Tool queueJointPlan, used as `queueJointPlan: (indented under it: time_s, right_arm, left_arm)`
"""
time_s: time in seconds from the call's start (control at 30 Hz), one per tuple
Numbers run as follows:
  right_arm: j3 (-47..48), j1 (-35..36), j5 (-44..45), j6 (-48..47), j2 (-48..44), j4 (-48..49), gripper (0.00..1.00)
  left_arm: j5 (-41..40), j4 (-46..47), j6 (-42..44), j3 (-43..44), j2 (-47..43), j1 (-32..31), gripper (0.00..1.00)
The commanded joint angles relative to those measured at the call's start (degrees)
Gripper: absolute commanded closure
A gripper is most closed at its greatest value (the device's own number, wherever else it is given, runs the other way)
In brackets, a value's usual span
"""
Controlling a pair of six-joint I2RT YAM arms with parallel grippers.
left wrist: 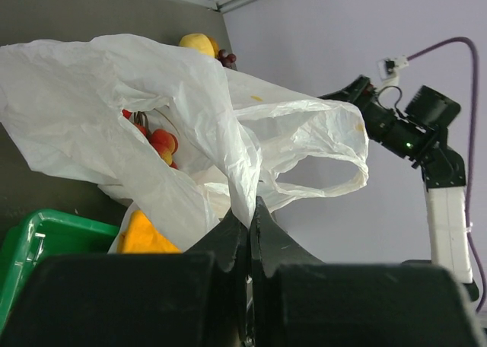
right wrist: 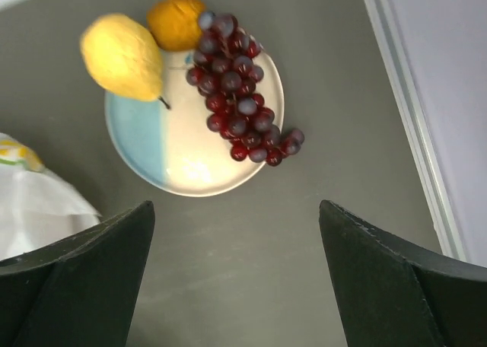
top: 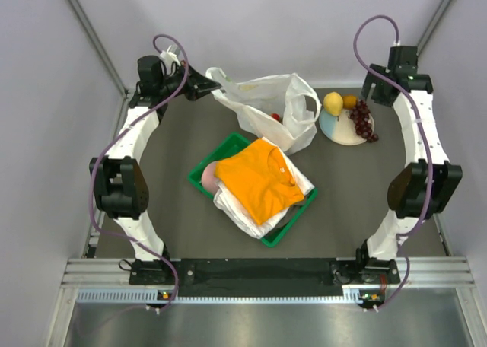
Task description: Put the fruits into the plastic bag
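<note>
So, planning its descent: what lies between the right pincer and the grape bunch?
Right wrist view: only bare table and plate between the open right pincer and the grape bunch.

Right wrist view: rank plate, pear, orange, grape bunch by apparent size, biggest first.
1. plate
2. grape bunch: longer than the pear, though close in area, so this pair is unsure
3. pear
4. orange: clearly smallest
All sit together on or by the plate, so nearness hardly skews it.
</note>
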Motion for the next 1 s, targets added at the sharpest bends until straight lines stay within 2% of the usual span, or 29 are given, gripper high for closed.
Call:
queueJointPlan:
  time_s: [0.0,0.27,0.63,0.83,0.97]
  right_arm:
    - [1.98,-0.32,-2.19,-5.45,5.94,-2.92,0.12]
    - [2.42,-0.67,-6.33,-9.85,13.07,-1.34,0.15]
    - [5.05,-0.58,-2.9,-17.06,20.19,-1.17,0.14]
    - [5.5,-0.67,-3.78,-18.82,22.21,0.06,0.2]
    - [6.55,-0.67,-2.47,-20.05,23.88,1.12,0.2]
  left_arm:
    - [0.0,1.19,1.44,0.74,-1.06,-0.14,1.0]
    - [0.18,1.19,2.14,1.01,-0.8,-0.14,1.0]
    - [-0.09,-0.65,1.97,2.5,1.13,-0.14,1.0]
    - [-0.35,-1.0,1.79,3.64,2.36,-0.14,1.0]
    - [-0.79,-0.83,1.44,3.82,2.89,-0.14,1.0]
